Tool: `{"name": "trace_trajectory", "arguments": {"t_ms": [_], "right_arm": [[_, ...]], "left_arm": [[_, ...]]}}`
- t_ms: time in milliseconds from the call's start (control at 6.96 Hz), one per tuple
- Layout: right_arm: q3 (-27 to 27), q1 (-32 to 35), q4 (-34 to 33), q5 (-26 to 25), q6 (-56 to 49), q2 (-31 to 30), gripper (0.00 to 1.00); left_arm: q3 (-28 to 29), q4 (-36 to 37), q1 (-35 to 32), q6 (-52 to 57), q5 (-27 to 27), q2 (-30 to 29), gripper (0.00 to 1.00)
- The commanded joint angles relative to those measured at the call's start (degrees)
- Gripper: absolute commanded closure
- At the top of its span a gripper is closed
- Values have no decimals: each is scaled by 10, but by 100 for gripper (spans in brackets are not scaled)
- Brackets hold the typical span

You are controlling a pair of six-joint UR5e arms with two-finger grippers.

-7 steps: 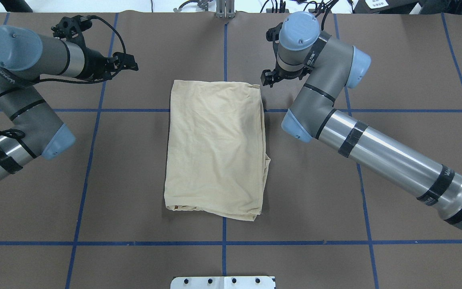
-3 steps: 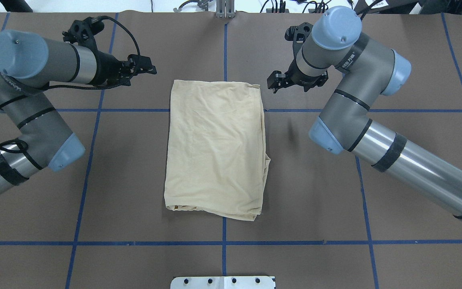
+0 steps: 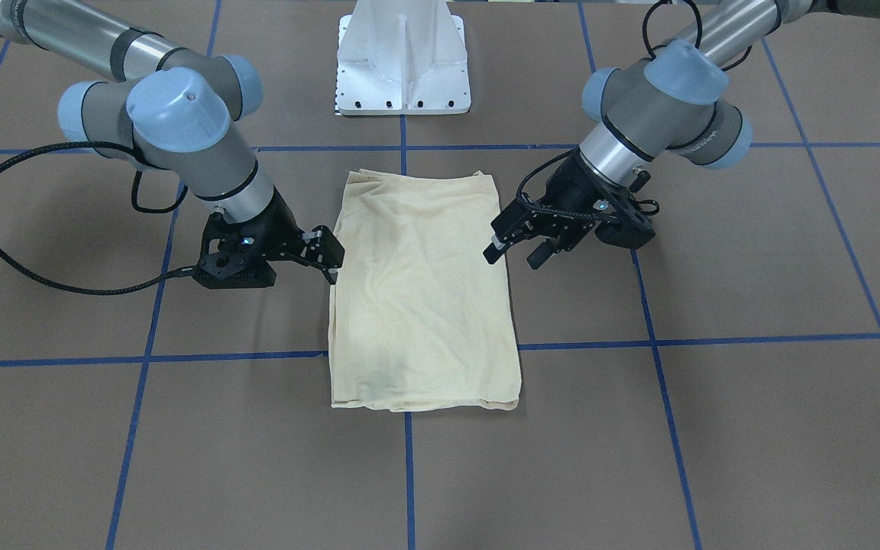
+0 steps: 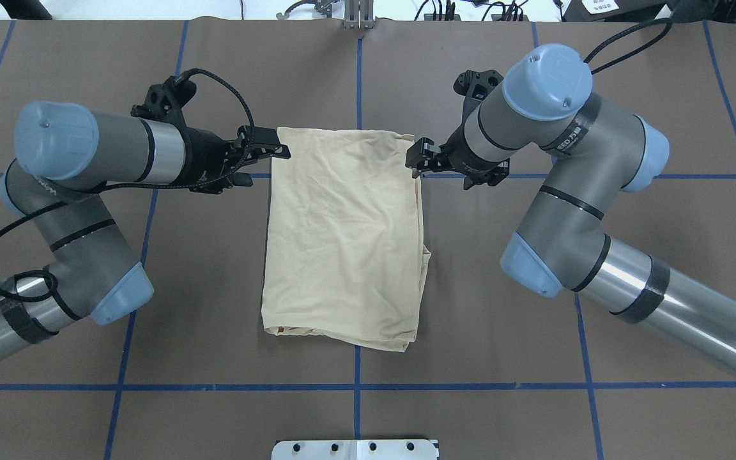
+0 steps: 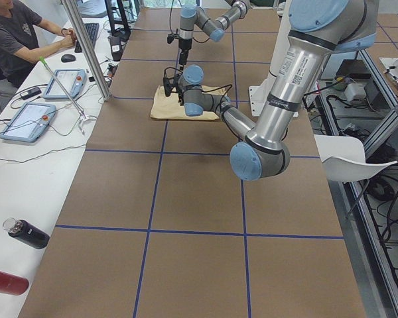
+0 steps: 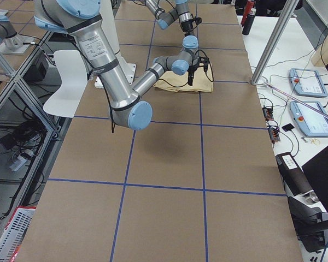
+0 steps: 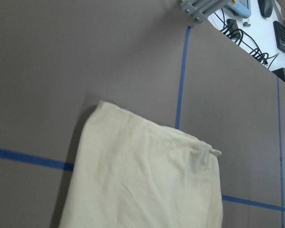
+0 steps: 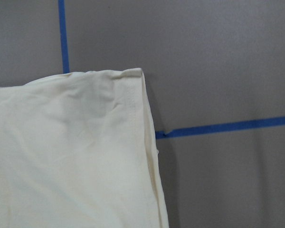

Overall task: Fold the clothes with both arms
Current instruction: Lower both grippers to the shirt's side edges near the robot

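Observation:
The clothes are one pale cream-yellow shirt (image 4: 342,236), folded into a tall rectangle and lying flat at the table's middle (image 3: 421,298). My left gripper (image 4: 270,145) hovers open at the shirt's far left corner, holding nothing; in the front-facing view this gripper (image 3: 512,248) is on the right. My right gripper (image 4: 416,160) stands open at the far right corner, also empty (image 3: 327,256). The left wrist view shows the shirt's far end (image 7: 142,185) on the brown table, and the right wrist view shows its hemmed corner (image 8: 71,152). No fingers appear in either wrist view.
Blue tape lines (image 4: 355,386) grid the brown table cover. The white pedestal base (image 3: 403,69) stands at the robot's side. A metal bracket (image 4: 358,16) sits at the far edge. A person (image 5: 20,33) sits at a side table with tablets (image 5: 26,119).
Both arms have swung inward and toward the robot, bringing their grippers from beyond the shirt's far edge to its two far corners. The shirt has not moved.

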Motion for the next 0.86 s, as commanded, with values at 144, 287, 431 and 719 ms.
{"name": "trace_trajectory", "arguments": {"t_ms": [144, 287, 431, 719], "right_arm": [[38, -73, 231, -28, 154, -124, 0], [39, -86, 261, -54, 160, -141, 0], [40, -90, 258, -53, 164, -141, 0], [42, -92, 255, -53, 172, -137, 0]], "left_arm": [[-45, -31, 73, -71, 61, 52, 0], [-68, 53, 96, -71, 73, 50, 0], [-86, 91, 139, -69, 124, 53, 0], [-84, 91, 166, -61, 148, 74, 0]]}}
